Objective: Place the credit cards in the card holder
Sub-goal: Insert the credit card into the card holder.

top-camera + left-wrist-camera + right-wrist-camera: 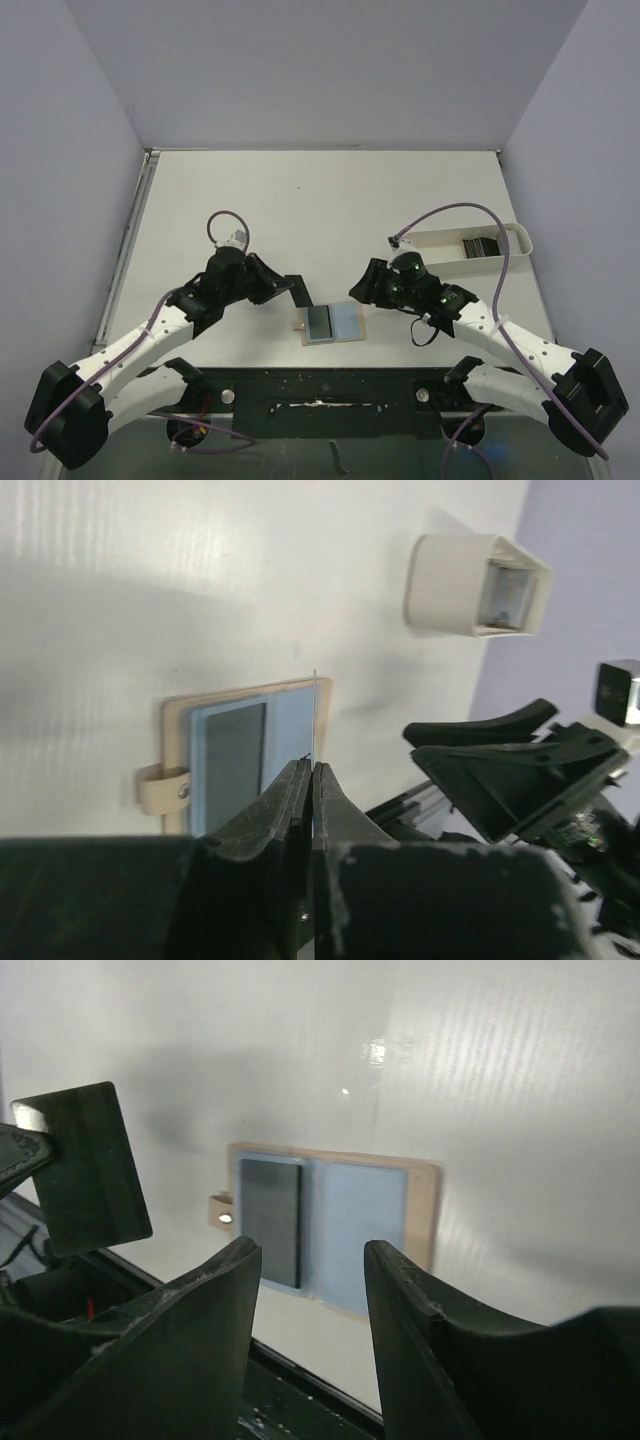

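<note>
The card holder [335, 322] lies open and flat near the table's front edge, tan outside with blue lining [365, 1220] [285, 730]. A dark rectangle [270, 1222] fills its left half; whether that is a card or a pocket I cannot tell. My left gripper [285, 287] [312, 770] is shut on one dark credit card [300, 293] [90, 1165], held upright just left of and above the holder and seen edge-on [315, 715] in the left wrist view. My right gripper [360, 288] [312, 1250] hovers open and empty at the holder's right side.
A white oblong tray [515, 240] [450, 590] stands at the right with several dark cards [480, 245] stacked inside. A black rail [330, 390] runs along the table's near edge between the arm bases.
</note>
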